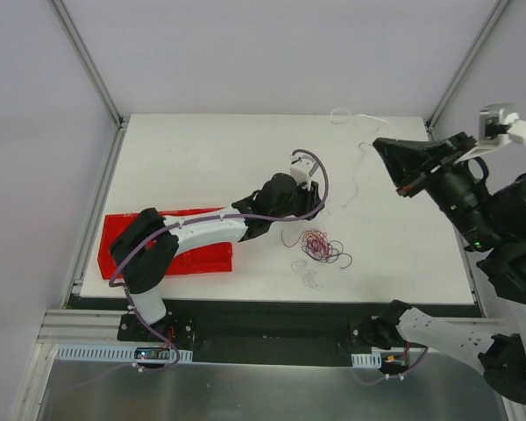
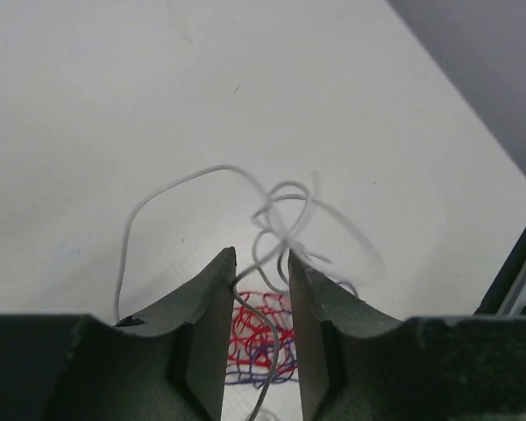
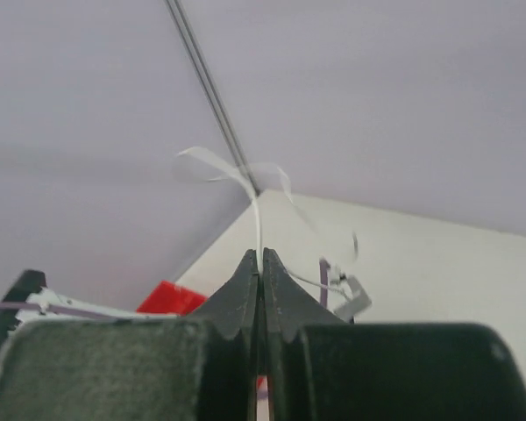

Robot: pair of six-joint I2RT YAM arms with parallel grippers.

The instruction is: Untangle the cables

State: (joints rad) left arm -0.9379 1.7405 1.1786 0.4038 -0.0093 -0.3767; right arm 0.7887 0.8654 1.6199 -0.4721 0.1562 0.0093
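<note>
Right pincer (image 3: 261, 256) grips one whitish wire (image 3: 256, 210) held aloft; left pincer (image 2: 261, 260) stands narrowly parted around a pale strand (image 2: 221, 167). Remaining cables (image 1: 320, 247) lie knotted mid-tabletop (image 1: 202, 149); I judge most untangling remains.

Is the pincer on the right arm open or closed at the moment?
Shut. In the right wrist view its jaws meet tip to tip, and a whitish wire rises from the seam between them, apparently pinched.

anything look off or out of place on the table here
Nothing spilled or damaged. The red-purple tangle lies on the table; one whitish wire is apart from it, pinched in the raised right gripper.
</note>
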